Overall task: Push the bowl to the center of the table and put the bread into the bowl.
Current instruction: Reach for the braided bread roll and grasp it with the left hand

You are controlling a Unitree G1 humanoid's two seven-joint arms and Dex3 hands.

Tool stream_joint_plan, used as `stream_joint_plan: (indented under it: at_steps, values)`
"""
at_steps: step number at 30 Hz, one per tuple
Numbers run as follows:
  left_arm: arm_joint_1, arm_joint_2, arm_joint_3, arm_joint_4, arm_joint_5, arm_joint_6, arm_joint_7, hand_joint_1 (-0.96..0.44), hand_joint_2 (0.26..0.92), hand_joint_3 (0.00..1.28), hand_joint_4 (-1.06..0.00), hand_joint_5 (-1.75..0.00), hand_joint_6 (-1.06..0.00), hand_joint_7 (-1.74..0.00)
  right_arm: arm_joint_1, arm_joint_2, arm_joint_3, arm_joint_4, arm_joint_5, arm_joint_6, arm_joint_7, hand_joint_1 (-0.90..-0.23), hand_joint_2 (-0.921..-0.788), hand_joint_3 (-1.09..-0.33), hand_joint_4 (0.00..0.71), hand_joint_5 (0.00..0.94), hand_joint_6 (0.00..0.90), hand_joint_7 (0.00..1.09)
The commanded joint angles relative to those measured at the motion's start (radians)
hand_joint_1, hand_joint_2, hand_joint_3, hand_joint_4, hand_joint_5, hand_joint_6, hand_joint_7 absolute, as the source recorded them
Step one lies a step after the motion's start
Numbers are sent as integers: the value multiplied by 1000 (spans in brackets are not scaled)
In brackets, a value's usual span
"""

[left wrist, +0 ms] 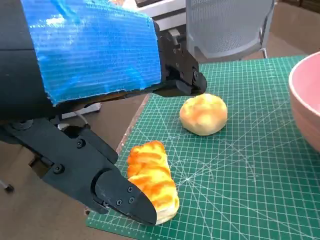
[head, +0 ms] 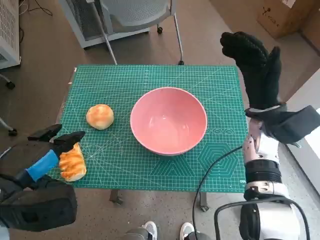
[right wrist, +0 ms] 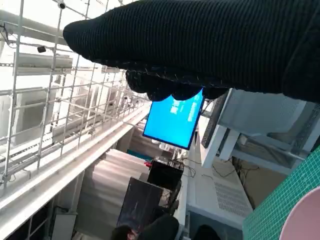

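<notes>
The pink bowl (head: 169,120) stands empty near the middle of the green cutting mat (head: 210,85). A round bun (head: 100,116) lies on the mat to its left. A long golden bread (head: 73,162) lies at the mat's front left corner. My left hand (head: 52,150) is open above that bread: in the left wrist view one black finger (left wrist: 120,197) hovers in front of the bread (left wrist: 151,180), while the other fingers (left wrist: 180,80) are spread well above it, near the bun (left wrist: 203,114). My gloved right hand (head: 257,67) is raised beside the table's right edge, fingers extended, holding nothing.
An office chair (head: 135,12) stands behind the table and a cardboard box (head: 282,15) sits at the back right. A person's shoes (head: 165,231) show below the front edge. A black cable (head: 215,165) crosses the mat's front right corner.
</notes>
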Motion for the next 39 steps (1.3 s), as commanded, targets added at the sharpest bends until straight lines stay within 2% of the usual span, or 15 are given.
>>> stream_joint_plan:
  at_steps: [1, 9, 16, 23, 34, 39]
  values:
    - [-1, -3, -36, 25, 32, 15, -9, -430, 636, 2, -118, 0, -294, 0, 18, 1, 2, 8, 4, 22, 13, -735, -921, -691, 203, 2, 349, 1]
    - [-17, -25, -107, 110, 75, 12, 34, -426, 643, 4, -106, 0, -282, 0, 18, -4, -1, 11, 6, 31, 22, -735, -921, -692, 202, 1, 347, 0]
    - [-37, -48, -152, 223, 104, -48, 137, -338, 640, 1, -113, -3, -286, -3, 18, -13, -5, 14, 6, 35, 28, -735, -921, -693, 198, 0, 344, 0]
    - [-60, -75, -186, 333, 119, -116, 252, -211, 638, 2, -184, -17, -340, -17, 18, -18, -7, 15, 6, 37, 30, -735, -921, -692, 199, 2, 344, 1]
    - [-126, -120, -256, 475, 133, -138, 341, -56, 678, 14, -268, -19, -415, -22, 21, -15, -5, -2, 5, 43, 25, -741, -921, -692, 201, 2, 346, 2]
    - [-139, -128, -273, 514, 135, -155, 384, 51, 731, 24, -393, -23, -515, -25, 29, -13, -2, -21, 5, 45, 24, -741, -921, -693, 201, 1, 346, 2]
